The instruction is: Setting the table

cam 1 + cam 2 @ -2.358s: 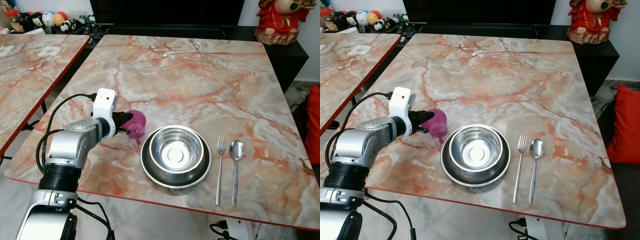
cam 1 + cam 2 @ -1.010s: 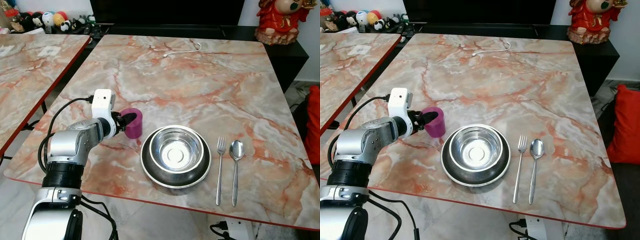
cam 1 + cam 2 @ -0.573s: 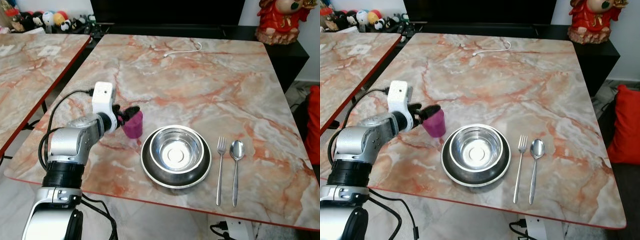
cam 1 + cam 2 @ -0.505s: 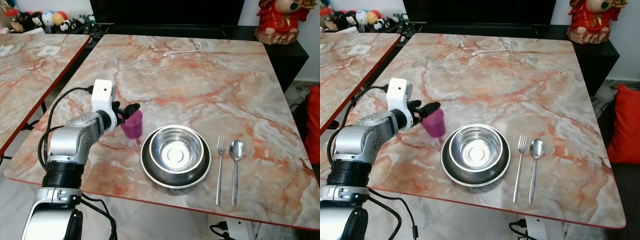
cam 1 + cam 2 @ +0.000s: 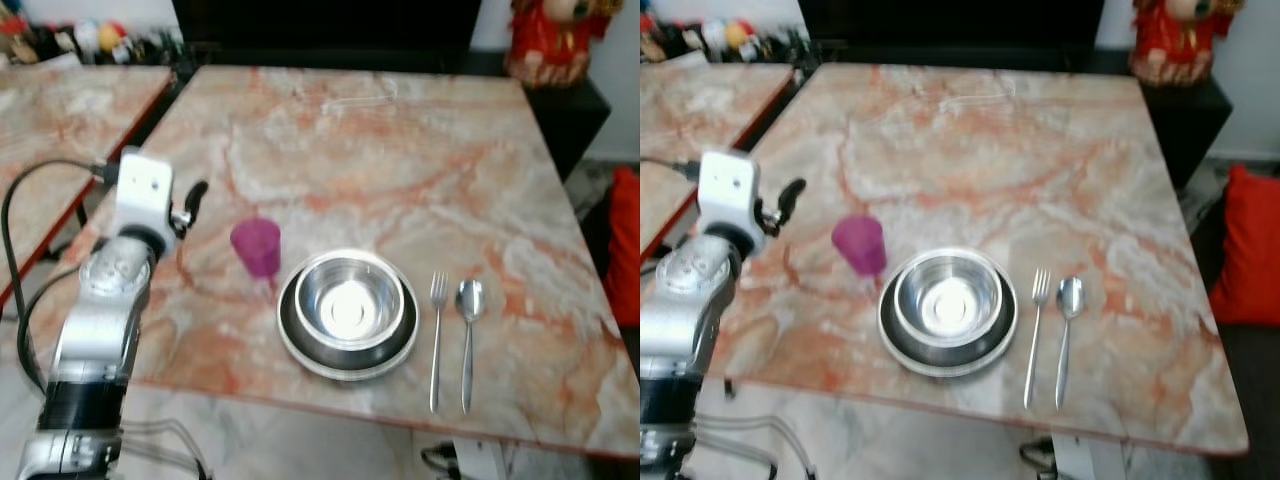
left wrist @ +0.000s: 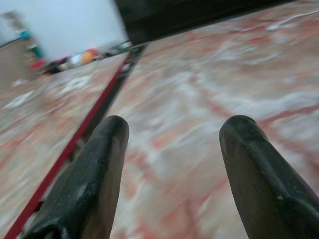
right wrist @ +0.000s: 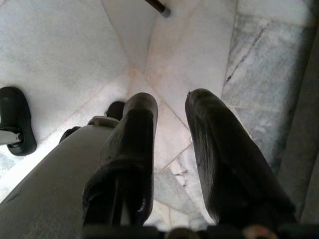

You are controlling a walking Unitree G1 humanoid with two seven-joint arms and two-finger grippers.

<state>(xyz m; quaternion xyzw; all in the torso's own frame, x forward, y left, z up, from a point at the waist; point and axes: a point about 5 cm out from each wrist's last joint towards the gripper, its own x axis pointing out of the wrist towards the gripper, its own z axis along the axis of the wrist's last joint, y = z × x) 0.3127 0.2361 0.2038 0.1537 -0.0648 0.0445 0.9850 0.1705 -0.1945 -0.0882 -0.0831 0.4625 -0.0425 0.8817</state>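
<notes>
Fingers of my left end effector [image 6: 172,149] stand wide apart, empty, raised above the pink marble tabletop [image 5: 420,170] with my silver arm bent upward. The small purple plastic cup [image 5: 257,246] stands upright, apart to its right, just beside the stacked round steel bowls [image 5: 349,310]. My right end effector [image 7: 169,144] hangs over the floor, slightly parted.

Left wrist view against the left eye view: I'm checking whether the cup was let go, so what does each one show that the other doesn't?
Wrist view alone: the left gripper close up, fingers spread wide with nothing between them, just marble table. Eye view alone: the purple cup upright beside the steel bowl on its dark plate, then fork and spoon. Both show the tabletop and the neighbouring table.
</notes>
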